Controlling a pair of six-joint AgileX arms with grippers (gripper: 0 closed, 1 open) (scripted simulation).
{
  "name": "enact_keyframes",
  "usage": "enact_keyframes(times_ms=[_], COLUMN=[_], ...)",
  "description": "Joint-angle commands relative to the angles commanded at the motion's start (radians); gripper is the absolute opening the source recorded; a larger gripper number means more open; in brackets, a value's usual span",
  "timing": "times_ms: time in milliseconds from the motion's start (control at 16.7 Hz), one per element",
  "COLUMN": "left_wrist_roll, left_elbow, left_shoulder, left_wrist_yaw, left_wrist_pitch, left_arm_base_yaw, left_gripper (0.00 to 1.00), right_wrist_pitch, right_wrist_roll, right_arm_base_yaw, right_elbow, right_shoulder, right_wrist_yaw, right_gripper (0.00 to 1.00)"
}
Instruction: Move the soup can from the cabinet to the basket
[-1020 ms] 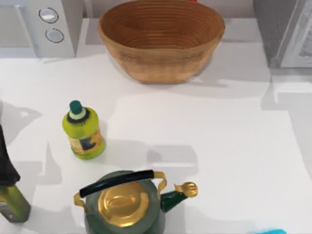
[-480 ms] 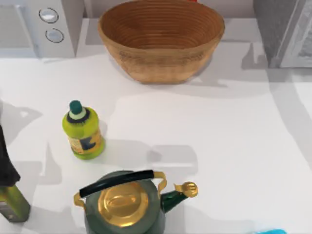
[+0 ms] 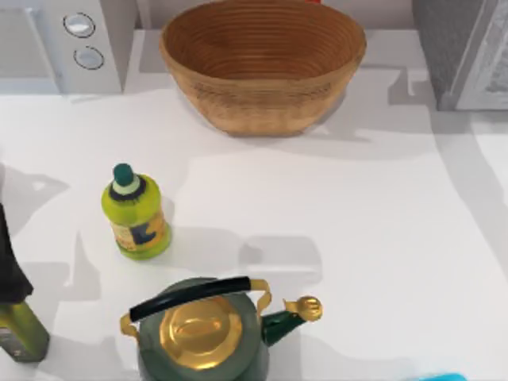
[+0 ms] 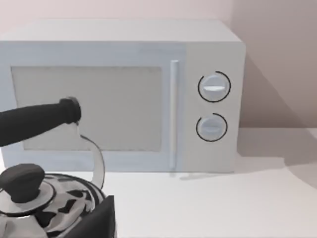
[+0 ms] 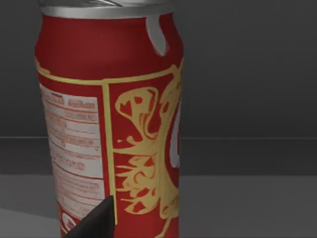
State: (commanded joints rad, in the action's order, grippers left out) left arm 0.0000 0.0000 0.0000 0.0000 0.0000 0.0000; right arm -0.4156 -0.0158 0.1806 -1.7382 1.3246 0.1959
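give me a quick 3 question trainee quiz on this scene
1. True or false: the basket holds the soup can.
2. What stands nearest the kettle in the top view? A) the yellow-green bottle B) the basket C) the cabinet
3. Fill in: the white box in the left wrist view has ____ round dials.

Key: 1 false, the basket is empty and the can stands upright against dark grey walls in the right wrist view; 2 A; 3 two.
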Motion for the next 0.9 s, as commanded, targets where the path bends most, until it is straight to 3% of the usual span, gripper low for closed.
enact_keyframes(times_ms=[540, 900], left_wrist_roll=[0.000, 0.000], left_elbow=[0.000, 0.000], left_shoulder=[0.000, 0.000], left_wrist_yaw=[0.000, 0.000], left_wrist_pitch=[0.000, 0.000], left_arm_base_yaw=[0.000, 0.000], left_gripper=[1.00, 1.00], right_wrist_pitch=[0.048, 0.050], right_wrist_roll=[0.005, 0.005], right_arm_base_yaw=[0.183, 0.177], right_elbow=[-0.029, -0.043], right_shoulder=[0.069, 0.085], right_wrist_yaw=[0.189, 0.184], right_gripper=[1.00, 1.00])
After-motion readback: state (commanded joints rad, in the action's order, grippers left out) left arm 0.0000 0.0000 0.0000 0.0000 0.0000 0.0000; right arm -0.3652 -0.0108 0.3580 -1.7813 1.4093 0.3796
